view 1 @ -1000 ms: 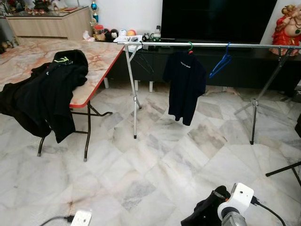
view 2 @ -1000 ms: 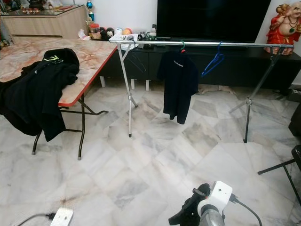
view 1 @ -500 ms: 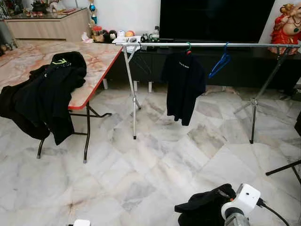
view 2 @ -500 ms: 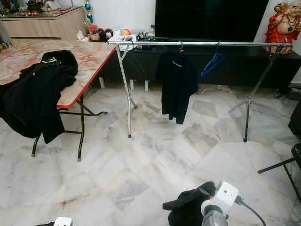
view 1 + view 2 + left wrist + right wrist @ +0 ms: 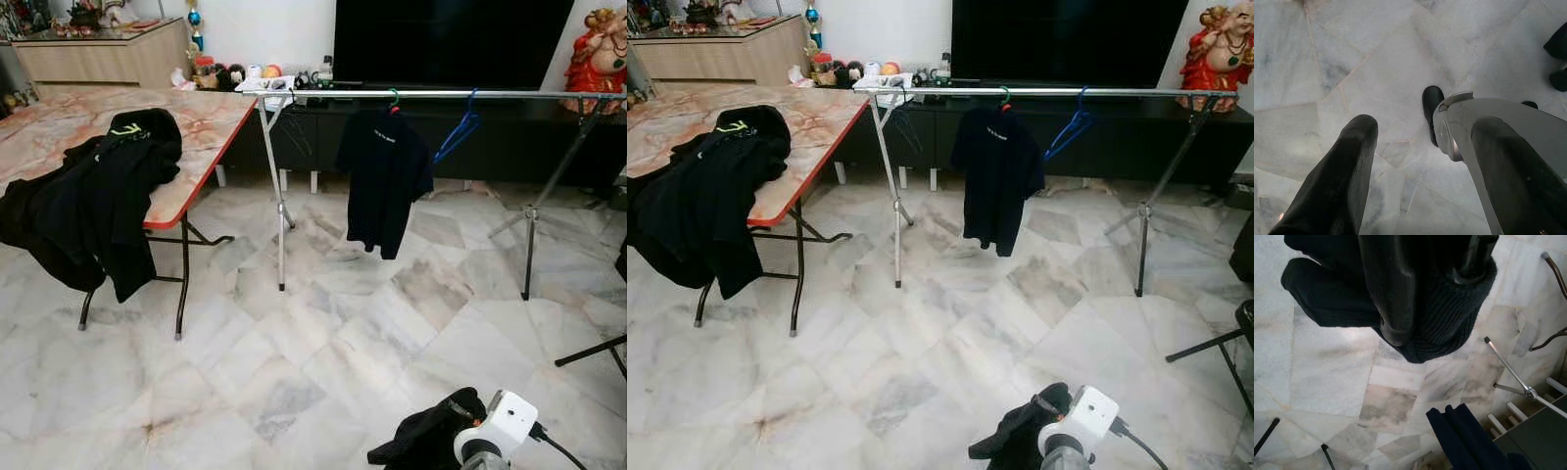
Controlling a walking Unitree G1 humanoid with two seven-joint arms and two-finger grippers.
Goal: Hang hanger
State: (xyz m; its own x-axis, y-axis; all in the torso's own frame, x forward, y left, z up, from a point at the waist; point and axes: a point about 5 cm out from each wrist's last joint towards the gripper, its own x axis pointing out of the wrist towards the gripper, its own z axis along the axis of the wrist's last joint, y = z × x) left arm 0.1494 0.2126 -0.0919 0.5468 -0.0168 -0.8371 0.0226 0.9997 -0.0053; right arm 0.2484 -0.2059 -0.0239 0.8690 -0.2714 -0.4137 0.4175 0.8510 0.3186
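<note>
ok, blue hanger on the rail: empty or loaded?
Empty. The blue hanger hangs tilted on the rail, nothing on it, beside the hung black shirt.

No readable text anywhere. Hanging black t-shirt [image 5: 385,179] has a small white chest print, too small to read. Black garment on the surface [image 5: 96,201] shows a yellow-green logo mark near its collar, shape only, no legible letters or numbers.
</note>
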